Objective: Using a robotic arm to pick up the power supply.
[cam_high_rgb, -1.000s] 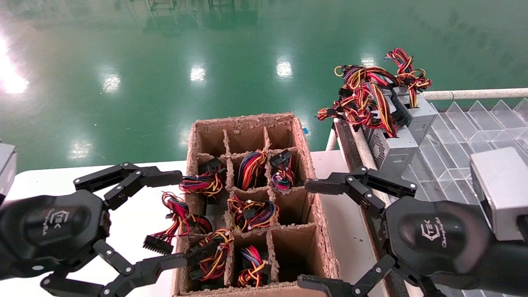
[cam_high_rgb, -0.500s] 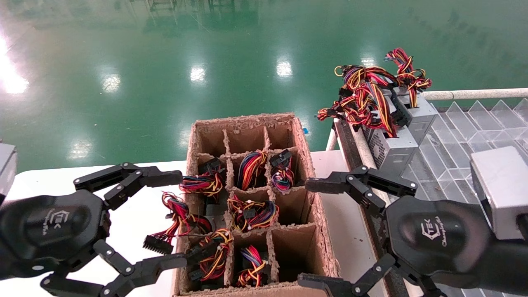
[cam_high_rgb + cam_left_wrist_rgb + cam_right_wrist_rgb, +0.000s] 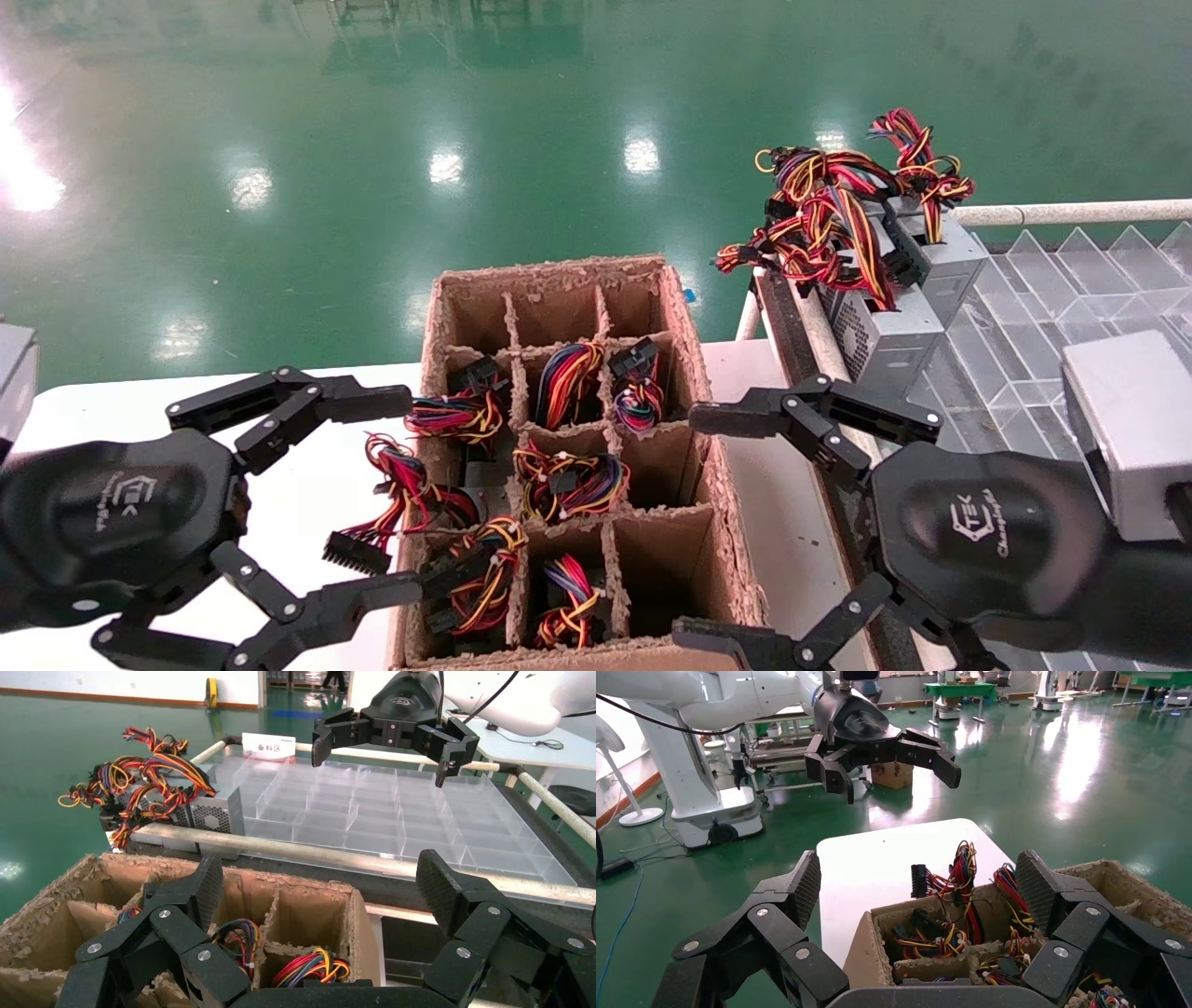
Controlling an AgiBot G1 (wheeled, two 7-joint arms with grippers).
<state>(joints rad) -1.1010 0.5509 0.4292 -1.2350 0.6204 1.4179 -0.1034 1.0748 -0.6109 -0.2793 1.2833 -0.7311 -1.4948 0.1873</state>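
A brown divided cardboard box (image 3: 551, 271) stands on the white table (image 3: 112, 410). Several of its cells hold a power supply, of which mostly the coloured wire bundle (image 3: 568, 480) shows. Two grey power supplies (image 3: 885, 335) with tangled wires lie on the clear tray at the back right, also visible as grey boxes (image 3: 211, 815) in the left wrist view. My left gripper (image 3: 396, 496) hovers open at the box's left side, beside wires spilling over the wall. My right gripper (image 3: 700, 529) hovers open at the box's right side. Neither holds anything.
A clear divided tray (image 3: 1052, 308) with a white rail (image 3: 1071, 212) sits to the right of the table. A dark gap (image 3: 838, 503) runs between the table and the tray. Glossy green floor lies beyond. The box's far row of cells and some right-hand cells look empty.
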